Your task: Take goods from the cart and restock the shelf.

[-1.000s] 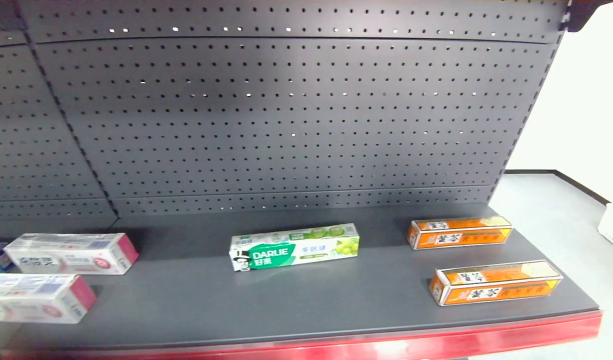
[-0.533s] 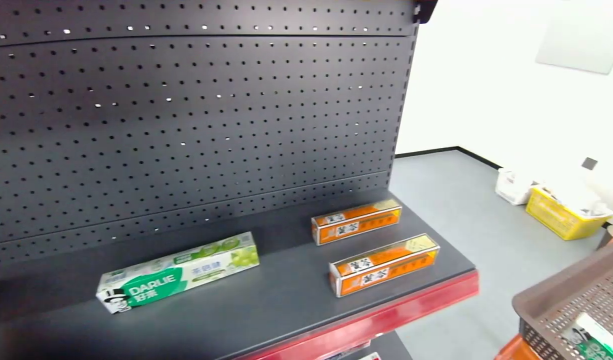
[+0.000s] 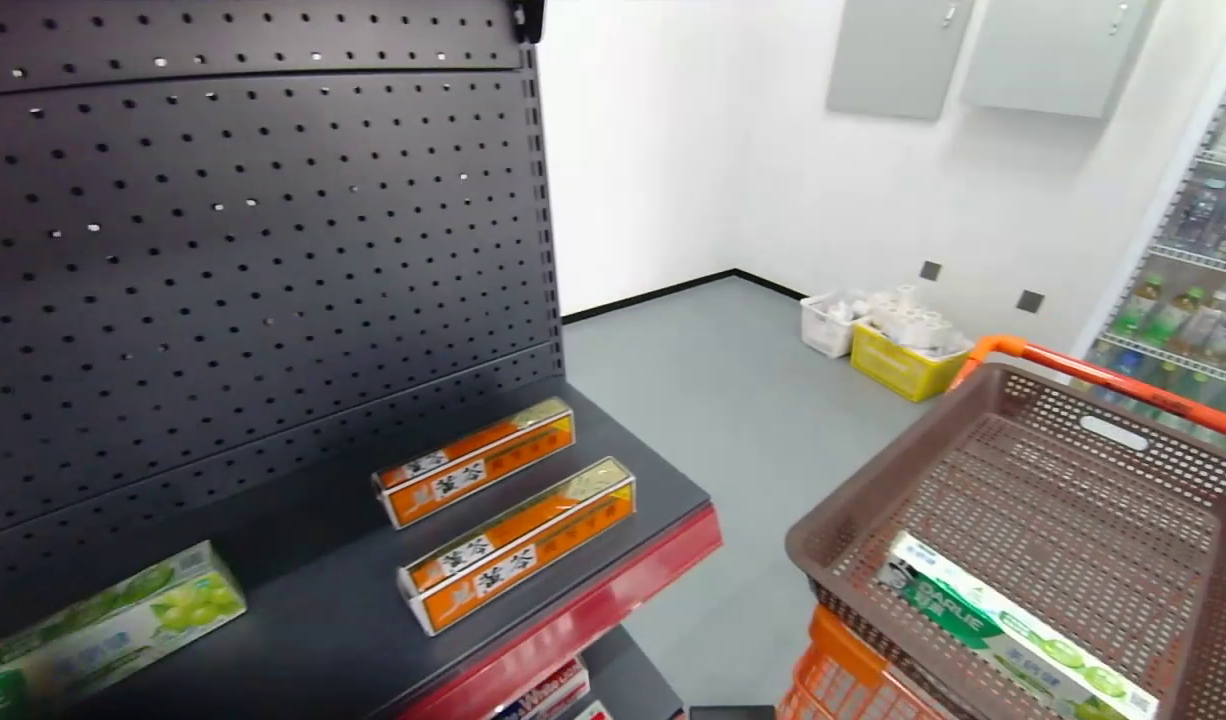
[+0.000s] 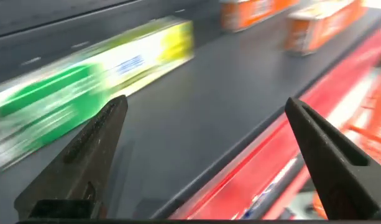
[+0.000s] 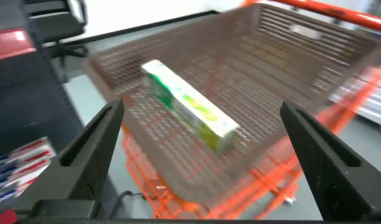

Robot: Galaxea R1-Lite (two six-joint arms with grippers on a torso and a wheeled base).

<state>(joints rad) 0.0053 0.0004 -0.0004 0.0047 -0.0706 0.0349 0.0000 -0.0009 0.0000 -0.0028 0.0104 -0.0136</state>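
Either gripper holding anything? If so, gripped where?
Nothing held. Left gripper is open, facing the shelf; right gripper is open, facing the green box in the cart basket.

The head camera is swinging toward the robot's right, so it is the view that is shifting, not the goods. The shelf (image 3: 303,620) is sliding into the left half of the head view. The green box (image 3: 103,625) on it is ending up at the left edge, and the two orange boxes (image 3: 518,543) are passing from the right side to left of centre. The cart (image 3: 873,470) is coming fully into view at the right, with a second green box (image 3: 1013,628) lying in its basket. The yellow bin (image 3: 898,367) is drifting toward the middle, and a cooler (image 3: 1183,300) is appearing by the far wall.
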